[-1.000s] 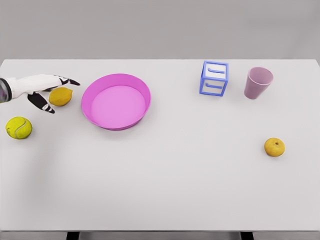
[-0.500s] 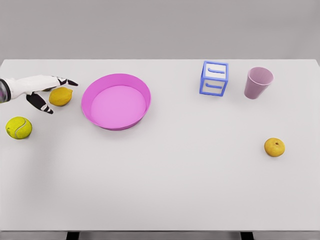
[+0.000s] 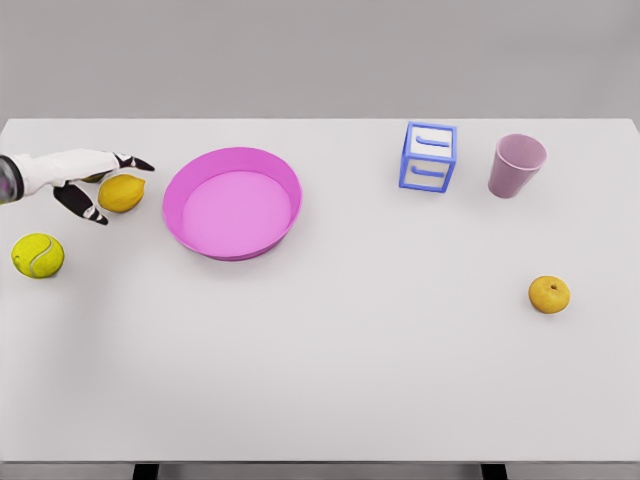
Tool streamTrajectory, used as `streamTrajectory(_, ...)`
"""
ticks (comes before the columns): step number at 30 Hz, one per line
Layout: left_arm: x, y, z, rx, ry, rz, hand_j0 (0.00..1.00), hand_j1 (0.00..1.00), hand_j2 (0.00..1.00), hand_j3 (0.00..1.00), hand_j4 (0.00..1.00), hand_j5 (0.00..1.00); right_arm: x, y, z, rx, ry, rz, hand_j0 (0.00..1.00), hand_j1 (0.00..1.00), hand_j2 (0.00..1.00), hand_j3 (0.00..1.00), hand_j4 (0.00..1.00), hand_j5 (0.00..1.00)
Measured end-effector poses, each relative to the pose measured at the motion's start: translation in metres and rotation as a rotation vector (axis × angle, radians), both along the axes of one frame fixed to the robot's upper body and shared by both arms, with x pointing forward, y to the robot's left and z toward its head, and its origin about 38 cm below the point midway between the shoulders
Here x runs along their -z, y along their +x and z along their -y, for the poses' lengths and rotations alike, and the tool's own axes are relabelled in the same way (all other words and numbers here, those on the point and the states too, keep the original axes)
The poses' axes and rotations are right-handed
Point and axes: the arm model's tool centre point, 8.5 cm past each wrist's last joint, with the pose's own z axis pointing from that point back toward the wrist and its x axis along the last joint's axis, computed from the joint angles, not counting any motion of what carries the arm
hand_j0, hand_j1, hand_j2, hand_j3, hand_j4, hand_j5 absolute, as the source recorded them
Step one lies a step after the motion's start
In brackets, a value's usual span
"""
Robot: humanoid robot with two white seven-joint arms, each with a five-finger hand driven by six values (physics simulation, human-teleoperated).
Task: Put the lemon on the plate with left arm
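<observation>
Head view shows you the left hand (image 3: pixel 80 178) spread around the small yellow lemon (image 3: pixel 121 193), not yet closed, with the round pink plate (image 3: pixel 232 203) just right.

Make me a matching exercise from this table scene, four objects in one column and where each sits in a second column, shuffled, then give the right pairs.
Things:
1. yellow lemon
2. yellow-green tennis ball
3. pale purple cup
4. small orange fruit

Places:
A. far right, beside the blue-framed cube
B. alone at the right, nearer the front edge
C. between the left hand and the round pink plate
D. left edge, in front of the hand

Pairs: 1-C, 2-D, 3-A, 4-B
</observation>
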Motion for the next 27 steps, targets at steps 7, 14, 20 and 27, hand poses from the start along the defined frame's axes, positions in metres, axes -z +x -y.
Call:
streamTrajectory(7,0.0024,0.0002,0.0010,-0.002,-0.003,-0.005,0.89,0.89,0.89,0.89,0.89,0.89,0.0000,-0.0001,0.0000,0.000,0.000,0.000,1.00,1.00,1.00,1.00,1.00,1.00)
streamTrajectory(14,0.0025,0.0003,0.0009,-0.003,-0.004,-0.005,0.88,0.88,0.88,0.88,0.88,0.88,0.0000,-0.0001,0.0000,0.000,0.000,0.000,1.00,1.00,1.00,1.00,1.00,1.00)
streamTrajectory(20,0.0028,0.0000,0.0006,-0.004,-0.005,-0.005,0.85,0.85,0.85,0.85,0.85,0.85,0.0000,0.0000,0.0000,0.000,0.000,0.000,1.00,1.00,1.00,1.00,1.00,1.00)
streamTrajectory(27,0.0028,-0.0002,0.0000,-0.006,-0.008,-0.005,0.79,0.79,0.79,0.79,0.79,0.79,0.0000,-0.0001,0.0000,0.000,0.000,0.000,1.00,1.00,1.00,1.00,1.00,1.00)
